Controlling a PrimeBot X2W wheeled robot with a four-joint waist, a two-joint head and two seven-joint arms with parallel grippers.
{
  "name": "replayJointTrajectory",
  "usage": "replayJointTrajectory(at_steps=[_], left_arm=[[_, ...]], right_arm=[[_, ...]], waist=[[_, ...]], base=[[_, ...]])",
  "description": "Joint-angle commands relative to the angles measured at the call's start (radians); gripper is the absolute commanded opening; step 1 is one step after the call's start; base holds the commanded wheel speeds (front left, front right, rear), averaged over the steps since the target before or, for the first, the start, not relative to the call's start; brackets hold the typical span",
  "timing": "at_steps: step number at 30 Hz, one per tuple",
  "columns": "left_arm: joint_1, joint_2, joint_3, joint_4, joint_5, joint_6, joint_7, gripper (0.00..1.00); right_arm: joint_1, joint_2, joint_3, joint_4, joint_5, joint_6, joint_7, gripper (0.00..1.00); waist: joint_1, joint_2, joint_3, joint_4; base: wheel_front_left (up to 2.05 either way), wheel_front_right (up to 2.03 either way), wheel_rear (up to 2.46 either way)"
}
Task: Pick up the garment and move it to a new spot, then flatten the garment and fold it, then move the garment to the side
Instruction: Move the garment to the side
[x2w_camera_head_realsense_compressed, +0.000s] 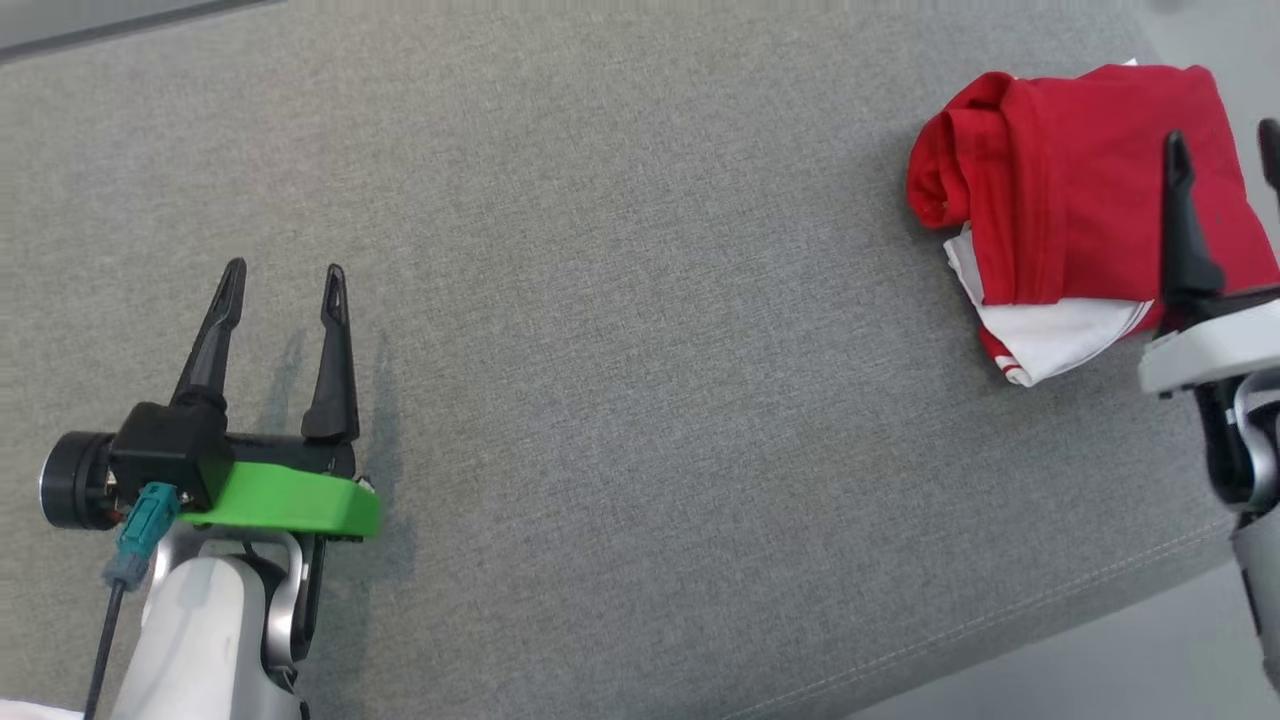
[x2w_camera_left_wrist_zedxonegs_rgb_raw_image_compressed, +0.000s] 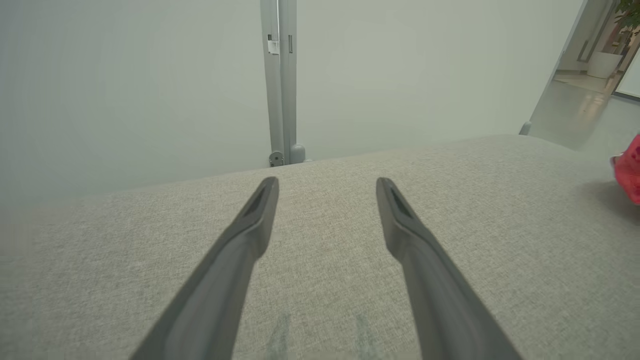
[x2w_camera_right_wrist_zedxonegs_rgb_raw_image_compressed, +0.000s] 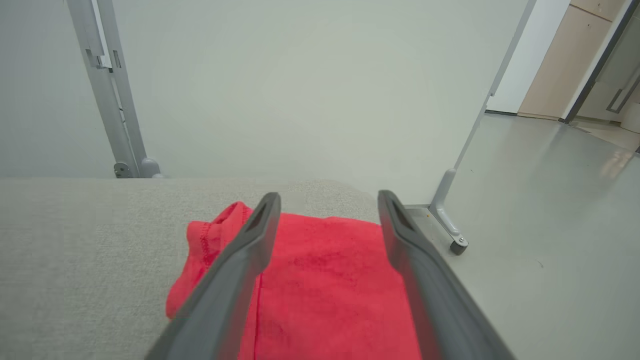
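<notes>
With dark-fingered left gripper (x2w_camera_head_realsense_compressed: 285, 270) gaping empty lower left, right gripper (x2w_camera_head_realsense_compressed: 1222, 135) gaping over folded red-and-white fabric garment (x2w_camera_head_realsense_compressed: 1060, 170) upper right (apparently set aside), seems done.

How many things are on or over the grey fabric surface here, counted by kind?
Garment, red and white, folded: 1
Grippers, both open, left gripper and right gripper: 2
Total: 3
</notes>
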Motion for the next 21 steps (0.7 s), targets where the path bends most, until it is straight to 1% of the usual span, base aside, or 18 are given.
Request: replayJointTrajectory(at_steps=[1,5,9,16,21], left_arm=[[0.025,-0.003,0.003,0.000,-0.012,0.008,-0.005,1.00],[0.071,-0.007,0.014,0.006,-0.025,0.021,-0.010,1.00],[0.108,-0.012,0.022,0.015,-0.040,0.034,-0.013,1.00],[0.151,-0.017,0.030,0.026,-0.053,0.051,-0.017,1.00],[0.185,-0.022,0.036,0.031,-0.065,0.063,-0.021,1.00]], right_arm=[[0.039,0.027,-0.004,-0.036,-0.018,-0.002,-0.004,1.00],[0.122,0.098,0.017,-0.120,-0.047,-0.002,-0.004,1.00],[0.174,0.151,0.046,-0.167,-0.062,-0.002,-0.004,1.00],[0.215,0.191,0.083,-0.153,-0.078,-0.002,-0.004,1.00],[0.242,0.207,0.089,-0.130,-0.086,-0.002,-0.003,1.00]], waist=[[0.0000,0.0000,-0.068,0.024],[0.0000,0.0000,-0.114,0.059],[0.0000,0.0000,-0.151,0.102],[0.0000,0.0000,-0.208,0.173],[0.0000,0.0000,-0.257,0.203]], base=[[0.00,0.00,0.00],[0.00,0.00,0.00],[0.00,0.00,0.00],[0.00,0.00,0.00],[0.00,0.00,0.00]])
